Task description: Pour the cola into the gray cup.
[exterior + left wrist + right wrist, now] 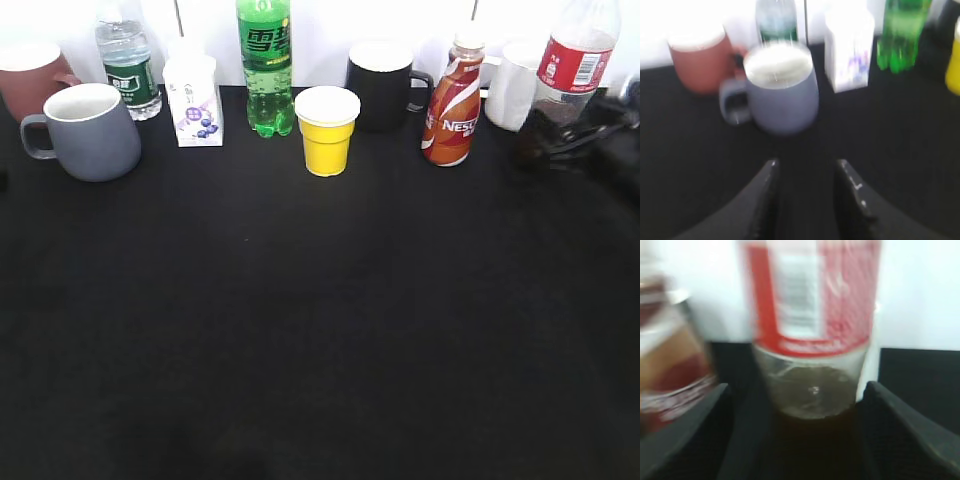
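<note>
Nearest me the table (300,330) is bare black cloth. Farther back on the left, the left gripper (805,195) hangs with its jaws apart, holding nothing, aimed at the gray cup (88,130), which stands upright near the table's left edge and looks dry inside. At the far right, the right gripper (795,435) has its jaws spread either side of the cola (570,75); I can't tell whether they touch it. Nothing looks poured yet: gripping, carrying across and tipping all remain.
</note>
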`<state>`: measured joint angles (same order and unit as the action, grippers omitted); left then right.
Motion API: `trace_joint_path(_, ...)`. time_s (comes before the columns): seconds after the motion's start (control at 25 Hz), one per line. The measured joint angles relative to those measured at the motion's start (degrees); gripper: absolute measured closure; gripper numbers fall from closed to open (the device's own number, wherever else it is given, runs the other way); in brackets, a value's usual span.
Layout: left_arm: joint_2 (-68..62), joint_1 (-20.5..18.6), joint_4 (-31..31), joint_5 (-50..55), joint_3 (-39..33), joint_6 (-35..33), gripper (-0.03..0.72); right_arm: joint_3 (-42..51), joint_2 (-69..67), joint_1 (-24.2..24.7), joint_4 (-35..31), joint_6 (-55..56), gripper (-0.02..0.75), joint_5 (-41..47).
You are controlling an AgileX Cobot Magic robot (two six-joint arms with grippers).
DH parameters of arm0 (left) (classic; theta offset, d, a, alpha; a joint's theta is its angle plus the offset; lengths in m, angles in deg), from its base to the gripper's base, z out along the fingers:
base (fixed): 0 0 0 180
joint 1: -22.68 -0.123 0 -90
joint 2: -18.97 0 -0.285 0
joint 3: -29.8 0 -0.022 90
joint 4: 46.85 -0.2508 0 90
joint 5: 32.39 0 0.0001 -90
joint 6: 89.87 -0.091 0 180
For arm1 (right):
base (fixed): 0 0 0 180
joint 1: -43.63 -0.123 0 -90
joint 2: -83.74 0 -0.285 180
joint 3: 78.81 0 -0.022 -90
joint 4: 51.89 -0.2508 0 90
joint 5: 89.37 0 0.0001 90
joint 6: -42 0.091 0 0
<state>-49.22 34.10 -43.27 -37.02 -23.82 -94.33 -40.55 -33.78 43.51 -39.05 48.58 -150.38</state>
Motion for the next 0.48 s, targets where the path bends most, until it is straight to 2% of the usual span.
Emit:
trace_joint_path(0.08, 0.0, 0.0, -0.5, 12.3, 6.5, 0.0, 0.407, 0.3, 11.3, -0.3, 8.4, 5.8, 0.139, 21.8)
trace_joint_path(0.12, 0.0, 0.0, -0.5, 19.0, 10.4, 0.0, 0.407, 0.3, 17.6, -1.0, 14.6, 12.2, 0.142, 33.5)
trace_joint_path(0.16, 0.0, 0.0, -0.5, 27.2, 14.0, 0.0, 0.407, 0.3, 22.9, -2.6, 19.8, 18.6, 0.143, 46.2)
trace_joint_path(0.2, 0.0, 0.0, -0.6, 34.4, 17.3, 0.0, 0.407, 0.4, 28.1, -5.2, 21.7, 22.6, 0.143, 60.3)
trace_joint_path(0.24, 0.0, 0.0, -0.9, 43.0, 20.2, 0.0, 0.406, 0.4, 32.4, -8.8, 20.3, 23.6, 0.143, 72.1)
trace_joint_path(0.28, 0.0, 0.0, -0.9, 51.0, 22.8, 0.0, 0.406, 0.0, 36.4, -12.3, 15.7, 21.7, 0.143, 83.7)
trace_joint_path(0.36, 0.8, 0.0, -0.9, 63.7, 25.5, 0.0, 0.406, -3.8, 43.3, -18.1, -0.9, 10.2, 0.144, 103.7)
trace_joint_path(0.44, 5.2, 0.0, -1.0, 72.7, 25.8, 0.0, 0.373, -8.6, 52.0, -19.5, -13.5, 1.9, 0.146, 117.6)
trace_joint_path(0.48, 8.7, 0.0, -1.0, 73.9, 25.8, 0.0, 0.316, -9.3, 57.5, -19.5, -15.8, -0.4, 0.146, 121.6)
